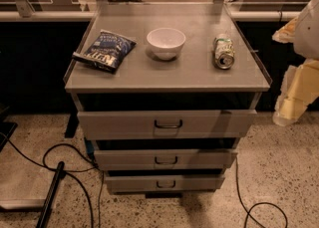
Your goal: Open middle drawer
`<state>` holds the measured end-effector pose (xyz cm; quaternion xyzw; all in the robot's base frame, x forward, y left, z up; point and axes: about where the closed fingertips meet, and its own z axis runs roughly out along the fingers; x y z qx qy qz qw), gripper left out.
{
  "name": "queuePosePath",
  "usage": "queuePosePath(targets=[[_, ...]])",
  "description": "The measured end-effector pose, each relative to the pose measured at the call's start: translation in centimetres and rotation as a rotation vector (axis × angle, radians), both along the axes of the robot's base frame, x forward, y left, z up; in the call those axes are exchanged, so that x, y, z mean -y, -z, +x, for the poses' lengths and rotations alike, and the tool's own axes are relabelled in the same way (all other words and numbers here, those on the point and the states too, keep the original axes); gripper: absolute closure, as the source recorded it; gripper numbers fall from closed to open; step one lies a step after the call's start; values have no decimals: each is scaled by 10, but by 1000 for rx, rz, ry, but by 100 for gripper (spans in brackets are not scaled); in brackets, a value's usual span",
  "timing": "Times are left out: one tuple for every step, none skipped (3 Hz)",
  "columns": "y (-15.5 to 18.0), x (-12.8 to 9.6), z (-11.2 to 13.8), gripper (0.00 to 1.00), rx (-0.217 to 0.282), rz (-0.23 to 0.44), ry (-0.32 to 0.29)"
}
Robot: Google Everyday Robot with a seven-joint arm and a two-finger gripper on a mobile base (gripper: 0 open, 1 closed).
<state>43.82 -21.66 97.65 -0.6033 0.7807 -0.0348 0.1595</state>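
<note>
The grey metal cabinet (pixel 168 75) stands in the middle of the camera view with three drawers stacked in its front. The middle drawer (pixel 199 159) is shallow and wide, with a small dark loop handle (pixel 166 161) at its centre. It sits below the taller top drawer (pixel 119 122) and above the lowest drawer (pixel 129 183). All three fronts stand out a little from the frame, with dark gaps above them. My gripper (pixel 291 100) is at the right edge of the view, beside the cabinet's right side, apart from the drawers and well right of the handle.
On the cabinet top lie a dark blue chip bag (pixel 105 49), a white bowl (pixel 166 42) and a can on its side (pixel 224 51). Black cables (pixel 65 165) and a dark pole (pixel 51 192) lie on the speckled floor at left; another cable (pixel 259 207) runs at right.
</note>
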Motion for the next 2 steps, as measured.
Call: queuePosePath(targets=[[0, 0, 0, 0, 0, 0, 0], [29, -7, -12, 0, -35, 13, -6]])
